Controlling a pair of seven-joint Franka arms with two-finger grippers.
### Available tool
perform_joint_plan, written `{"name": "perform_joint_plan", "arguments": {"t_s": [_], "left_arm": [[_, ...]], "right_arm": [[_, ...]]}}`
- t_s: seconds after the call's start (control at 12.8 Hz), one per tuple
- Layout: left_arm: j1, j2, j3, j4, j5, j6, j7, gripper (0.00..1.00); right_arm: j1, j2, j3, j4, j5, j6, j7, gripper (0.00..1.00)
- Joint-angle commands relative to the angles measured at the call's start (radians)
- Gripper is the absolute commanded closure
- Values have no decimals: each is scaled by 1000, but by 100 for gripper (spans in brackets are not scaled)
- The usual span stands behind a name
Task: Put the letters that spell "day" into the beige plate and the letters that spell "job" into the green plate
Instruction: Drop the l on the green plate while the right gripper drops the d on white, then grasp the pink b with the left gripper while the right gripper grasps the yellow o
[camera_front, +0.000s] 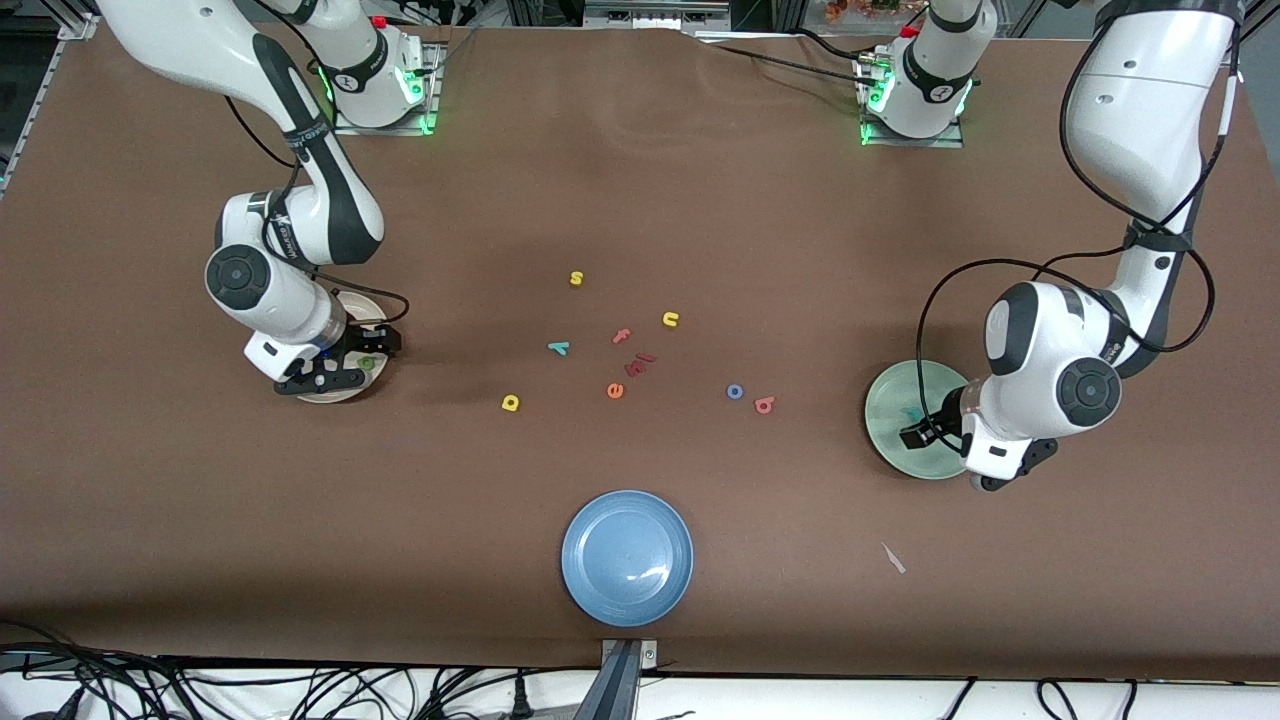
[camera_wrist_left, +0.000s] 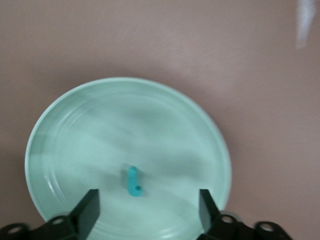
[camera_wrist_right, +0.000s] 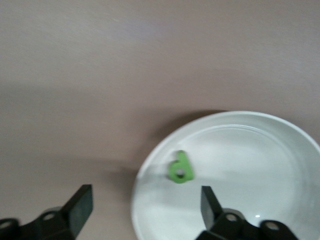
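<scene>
Letters look light, stiff, probably slick; I'd pinch each across its flat sides. Left gripper (camera_wrist_left: 145, 207) and right gripper (camera_wrist_right: 145, 207) both gape empty over their plates.

Green d (camera_wrist_right: 180, 168) in beige plate (camera_wrist_right: 280, 125); teal j (camera_wrist_left: 134, 181) in green plate (camera_wrist_left: 150, 100).

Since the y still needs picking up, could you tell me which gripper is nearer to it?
Right. The right gripper is open over the beige plate, at the right arm's end of the table, closer to the y. The left gripper is open over the green plate.
</scene>
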Motion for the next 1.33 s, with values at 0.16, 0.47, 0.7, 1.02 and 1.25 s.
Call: {"name": "perform_joint_plan", "arguments": {"t_s": [0.16, 0.47, 0.7, 1.02, 1.25], "left_arm": [[-167, 47, 5, 99, 15, -12, -40, 0], [-280, 54, 2, 108, 17, -11, -196, 0], [-314, 87, 5, 108, 18, 8, -252, 1], [-360, 107, 5, 88, 18, 61, -364, 38], [-357, 139, 5, 88, 12, 69, -385, 39]], "right_arm": [[22, 71, 76, 132, 76, -50, 142, 0], [104, 178, 112, 282, 67, -51, 442, 0], [152, 256, 110, 380, 61, -50, 574, 0], [175, 332, 107, 453, 20, -41, 604, 0], [172, 362, 104, 469, -25, -39, 604, 1]]}}
